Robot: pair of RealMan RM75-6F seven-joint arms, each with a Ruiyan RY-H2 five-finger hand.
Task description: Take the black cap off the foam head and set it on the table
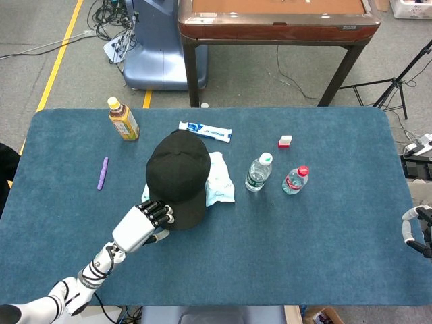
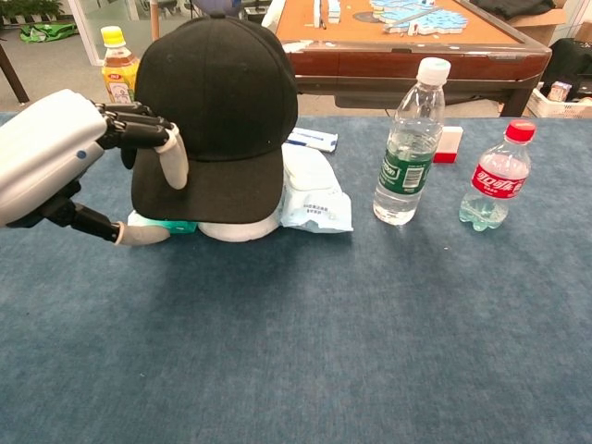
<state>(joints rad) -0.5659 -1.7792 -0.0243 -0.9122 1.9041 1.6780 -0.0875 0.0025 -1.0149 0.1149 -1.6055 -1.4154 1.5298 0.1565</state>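
Observation:
The black cap (image 1: 179,177) (image 2: 222,102) sits upright on the white foam head, of which only the base (image 2: 242,228) shows under the brim. My left hand (image 1: 138,228) (image 2: 55,153) is at the brim's left front: its fingers (image 2: 171,157) lie over the top of the brim and the thumb (image 2: 139,234) reaches in just below it, well above the table. My right hand (image 1: 418,231) shows only partly at the table's right edge in the head view, far from the cap, with nothing in it.
A white packet (image 1: 220,179) (image 2: 313,190) lies against the head's right side, a teal item (image 2: 166,226) under the brim. Right of it stand a water bottle (image 1: 257,173) and a red-capped bottle (image 1: 295,180). A tea bottle (image 1: 123,119) and toothpaste tube (image 1: 205,131) lie behind, a purple pen to the left.

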